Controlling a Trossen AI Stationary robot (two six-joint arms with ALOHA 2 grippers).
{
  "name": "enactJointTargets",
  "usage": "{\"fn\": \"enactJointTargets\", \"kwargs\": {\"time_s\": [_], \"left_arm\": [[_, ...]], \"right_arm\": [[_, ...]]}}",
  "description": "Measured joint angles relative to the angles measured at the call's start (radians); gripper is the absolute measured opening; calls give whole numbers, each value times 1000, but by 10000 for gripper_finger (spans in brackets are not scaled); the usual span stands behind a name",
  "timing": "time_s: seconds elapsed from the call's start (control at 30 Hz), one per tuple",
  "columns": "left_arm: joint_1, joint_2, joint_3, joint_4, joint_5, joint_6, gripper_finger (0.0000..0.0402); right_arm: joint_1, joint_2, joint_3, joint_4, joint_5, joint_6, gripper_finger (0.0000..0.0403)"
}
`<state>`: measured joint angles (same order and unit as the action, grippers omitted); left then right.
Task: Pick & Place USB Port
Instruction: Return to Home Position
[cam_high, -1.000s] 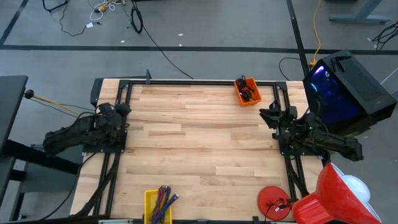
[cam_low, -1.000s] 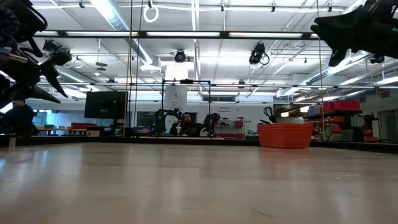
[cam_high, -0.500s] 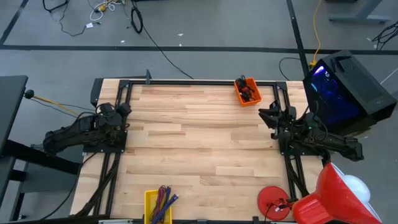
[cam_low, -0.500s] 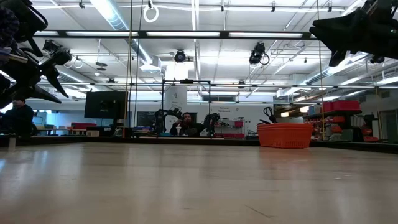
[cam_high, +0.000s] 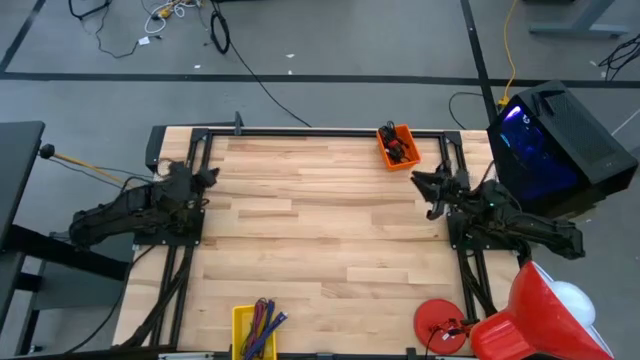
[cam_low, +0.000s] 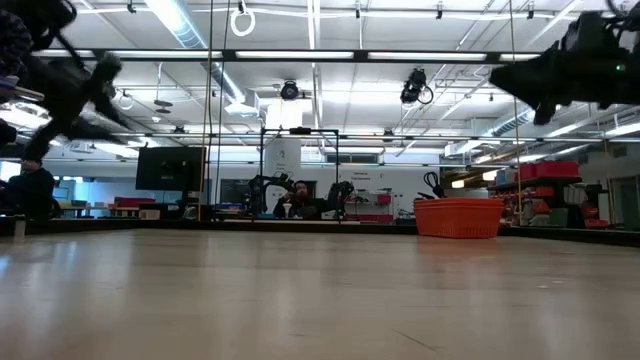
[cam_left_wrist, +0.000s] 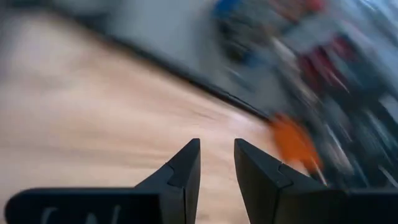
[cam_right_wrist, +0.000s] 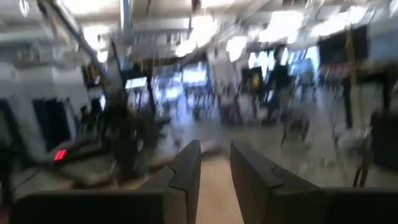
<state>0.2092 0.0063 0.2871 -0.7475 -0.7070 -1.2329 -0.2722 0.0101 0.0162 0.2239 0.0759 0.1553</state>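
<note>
I see the table as pale wood planks, smooth, soft sheen. The frame around it looks like black matt metal. Yellow bin and orange bin: plastic. Left gripper fingers: matt dark plastic.

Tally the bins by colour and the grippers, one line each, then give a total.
Yellow bin: 1
Orange bin: 1
Grippers: 2, the left gripper and the right gripper
Total: 4
</note>
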Motion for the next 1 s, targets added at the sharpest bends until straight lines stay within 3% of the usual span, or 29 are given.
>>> {"fn": "enactJointTargets", "kwargs": {"time_s": [0.07, 0.17, 0.27, 0.37, 0.47, 0.6, 0.77, 1.0], "left_arm": [[-6, 0, 0, 173, 139, 282, 103], [-25, 0, 1, 432, 458, 636, 103], [-44, 0, 1, 589, 811, 856, 103], [-54, 0, 3, 613, 985, 956, 103], [-63, 0, 3, 506, 1031, 912, 103], [-88, 0, -17, 347, 1018, 957, 103], [-109, 2, -88, 460, 982, 903, 103], [-153, 6, -194, 520, 965, 1013, 103]], "right_arm": [[0, 0, 0, -104, -16, 15, 91], [0, 8, 0, -218, -32, 46, 91], [2, 33, 2, -218, -110, 72, 91], [2, 54, 2, -216, -129, 72, 91], [2, 72, 2, -216, -117, 70, 91], [2, 82, 2, -216, -110, 72, 91], [2, 82, 2, -216, -110, 72, 91], [2, 82, 2, -217, -110, 72, 91]]}}
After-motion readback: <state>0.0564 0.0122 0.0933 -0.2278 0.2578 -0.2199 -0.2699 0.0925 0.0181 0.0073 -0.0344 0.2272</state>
